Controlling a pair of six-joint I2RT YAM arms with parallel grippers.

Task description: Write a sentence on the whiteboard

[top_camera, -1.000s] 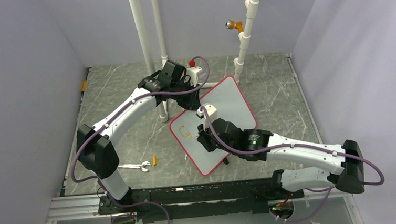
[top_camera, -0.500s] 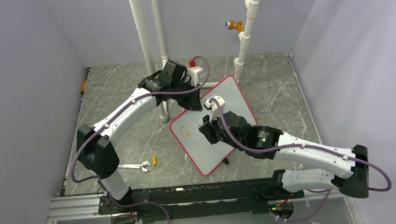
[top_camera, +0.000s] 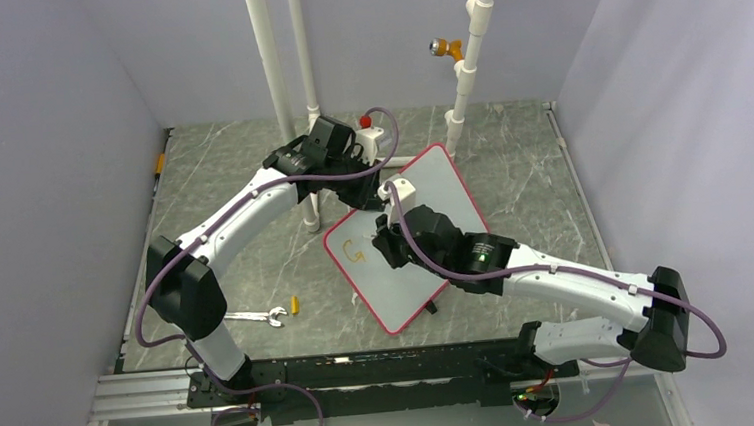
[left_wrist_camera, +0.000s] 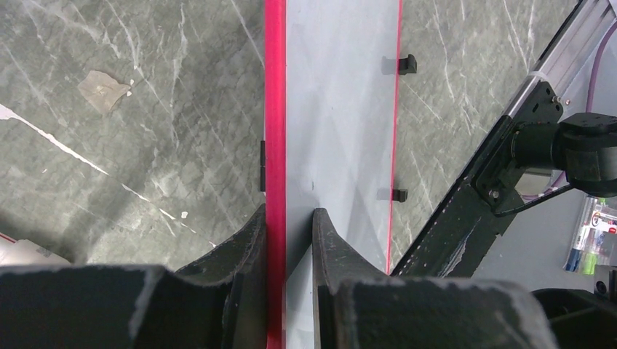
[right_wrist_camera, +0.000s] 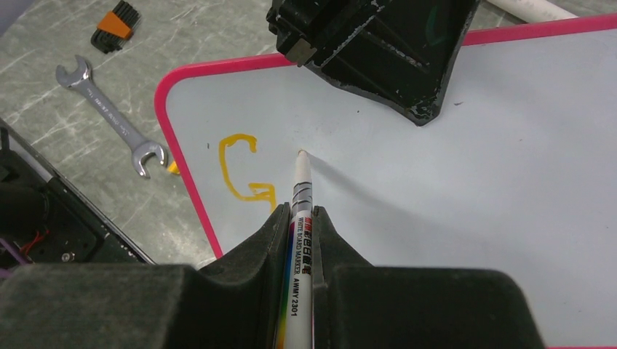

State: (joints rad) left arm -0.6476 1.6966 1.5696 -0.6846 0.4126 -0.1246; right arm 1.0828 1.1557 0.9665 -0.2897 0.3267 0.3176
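Note:
The whiteboard (top_camera: pixel 442 193), pale with a red-pink rim (left_wrist_camera: pixel 275 109), lies slanted in the middle of the table. My left gripper (top_camera: pixel 372 193) (left_wrist_camera: pixel 289 211) is shut on its far-left edge, one finger on each side of the rim. My right gripper (top_camera: pixel 387 244) (right_wrist_camera: pixel 300 209) is shut on a white marker (right_wrist_camera: pixel 302 182). The marker's tip rests at the board's surface (right_wrist_camera: pixel 473 182), just right of an orange-yellow letter G (right_wrist_camera: pixel 244 171) (top_camera: pixel 354 253). That G is all of the sentence that shows.
A steel wrench (top_camera: pixel 258 317) (right_wrist_camera: pixel 109 116) and a small orange piece (top_camera: pixel 295 304) lie left of the board. White pipes (top_camera: pixel 273 80) (top_camera: pixel 468 66) stand behind it. A black and orange block (right_wrist_camera: pixel 116 25) lies beyond the wrench.
My right gripper moved with the marker along the board, away from the G and then a little back toward it. The G now shows whole. The left arm has not moved.

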